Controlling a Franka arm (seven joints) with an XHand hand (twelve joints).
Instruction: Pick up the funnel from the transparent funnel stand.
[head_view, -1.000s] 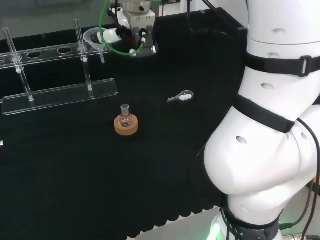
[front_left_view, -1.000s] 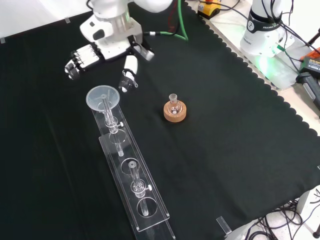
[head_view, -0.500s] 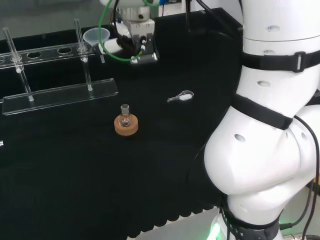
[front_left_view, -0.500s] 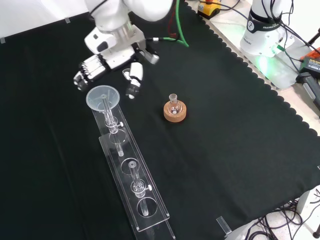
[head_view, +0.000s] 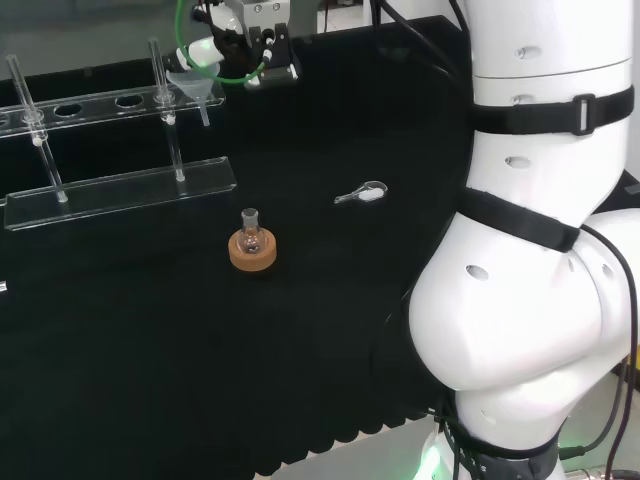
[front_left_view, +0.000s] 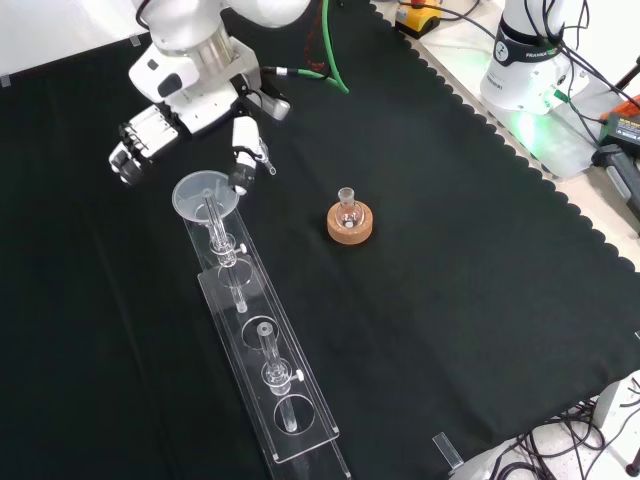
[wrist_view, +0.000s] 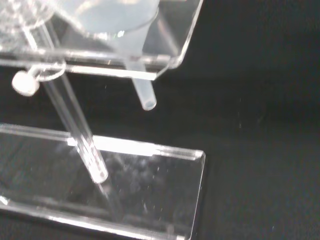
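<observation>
hand (front_left_view: 190, 110) shifted left in front view, thumb now at funnel (front_left_view: 205, 194) rim

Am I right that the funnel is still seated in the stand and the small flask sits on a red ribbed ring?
Not quite: the funnel is seated in the stand, but the front view shows the small flask on a cork ring, not a red ribbed one.

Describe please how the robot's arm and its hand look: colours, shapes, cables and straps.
The arm is glossy white, built of big rounded links, with black straps around two of them and small oval holes in the shell. A green cable and thinner black cables run along it toward the wrist. The hand is white with black parts, with segmented fingers and a white thumb tipped in black.
</observation>
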